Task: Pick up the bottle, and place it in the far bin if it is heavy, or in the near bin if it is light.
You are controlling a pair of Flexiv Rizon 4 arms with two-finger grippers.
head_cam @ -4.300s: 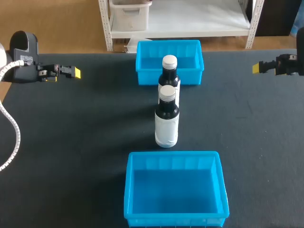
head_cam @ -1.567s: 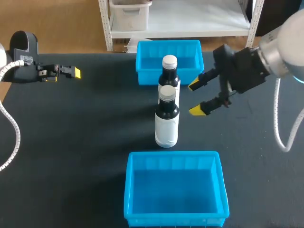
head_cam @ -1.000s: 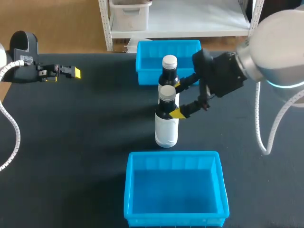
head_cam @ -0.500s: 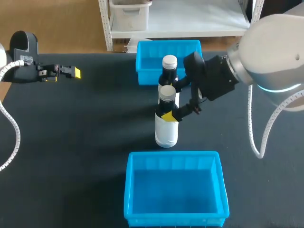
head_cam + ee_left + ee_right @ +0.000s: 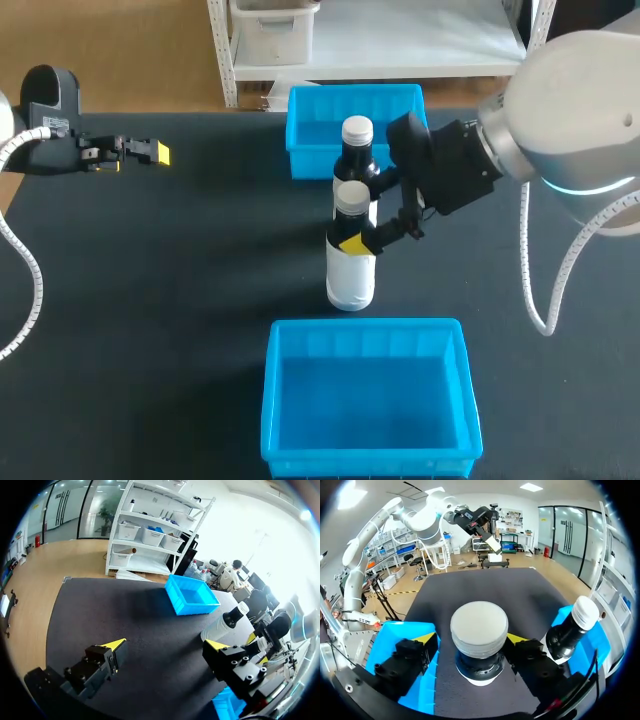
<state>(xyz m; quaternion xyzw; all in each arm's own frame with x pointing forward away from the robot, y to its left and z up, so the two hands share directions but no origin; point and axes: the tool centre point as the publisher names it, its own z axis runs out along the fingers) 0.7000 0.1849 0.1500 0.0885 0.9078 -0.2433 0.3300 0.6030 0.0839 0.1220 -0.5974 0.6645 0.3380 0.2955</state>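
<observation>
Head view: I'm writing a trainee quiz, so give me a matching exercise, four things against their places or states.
1 near bottle
2 far bottle
3 left gripper
4 near bin

A next to the far bin
B over the table's left side
C between the right gripper's open fingers
D empty, nearest the camera

Pairs: 1-C, 2-A, 3-B, 4-D

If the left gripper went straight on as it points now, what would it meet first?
Likely the far bin, at its left wall; the left gripper points toward it. Height is unclear, so it might pass over the rim.
</observation>
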